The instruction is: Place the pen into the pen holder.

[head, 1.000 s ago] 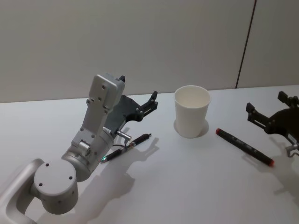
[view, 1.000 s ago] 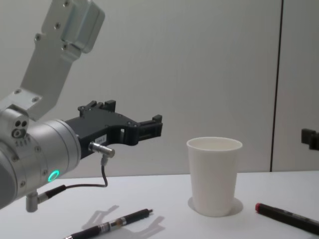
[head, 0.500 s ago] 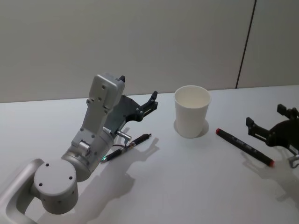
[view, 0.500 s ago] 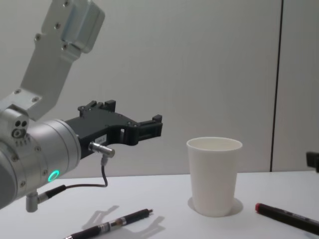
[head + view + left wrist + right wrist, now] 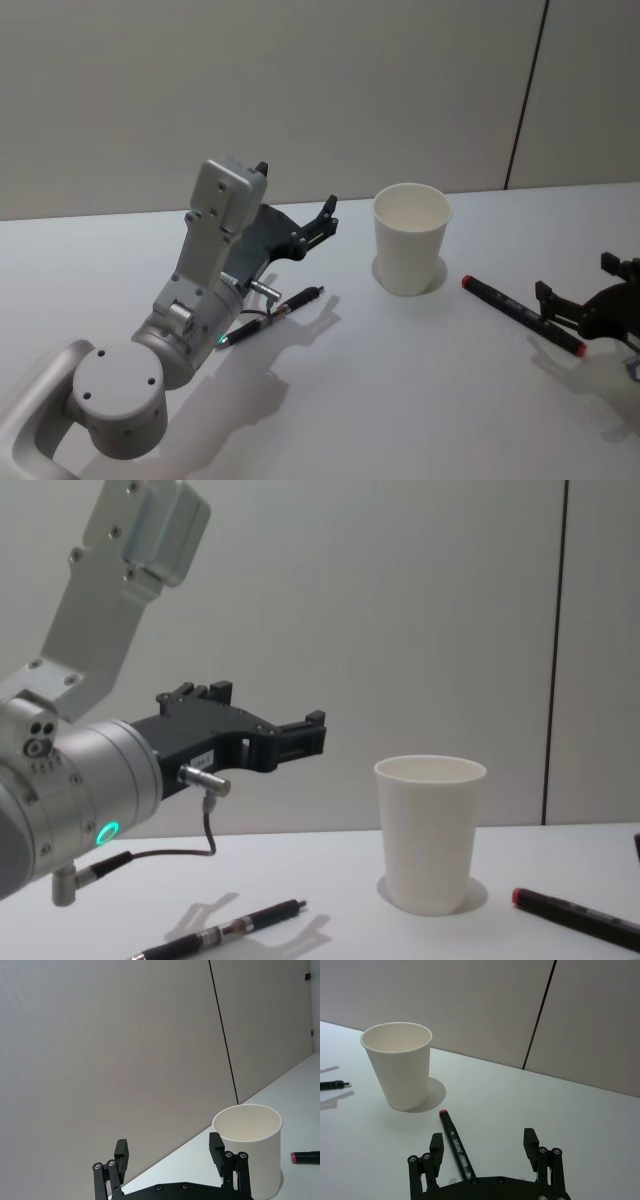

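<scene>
Right gripper (image 5: 483, 1136) is low over the table (image 5: 400, 390), jaws spread wide and empty. In the right wrist view the marker pen (image 5: 522, 314) runs between its two fingers, nearer one of them, and I can't tell if that finger touches it. Looks like a lineup to straddle the barrel before closing, so the step in hand is likely the grasp.

The marker pen lies flat on the table at 4 o'clock from the pen holder (image 5: 411, 240), red tip toward the cup, close but apart. The pen holder stands upright, mouth open, nothing visible inside.

Left gripper (image 5: 326, 216) is raised off the table at 9 o'clock from the pen holder, jaws open, holding nothing, probably parked out of the way. A thin dark pen (image 5: 275, 312) lies at 8 o'clock from the cup, under the left arm, untouched.

The path from marker pen to cup looks free. The pen lies flat, so it likely needs tilting upright to drop in. The light cup could tip if bumped.
</scene>
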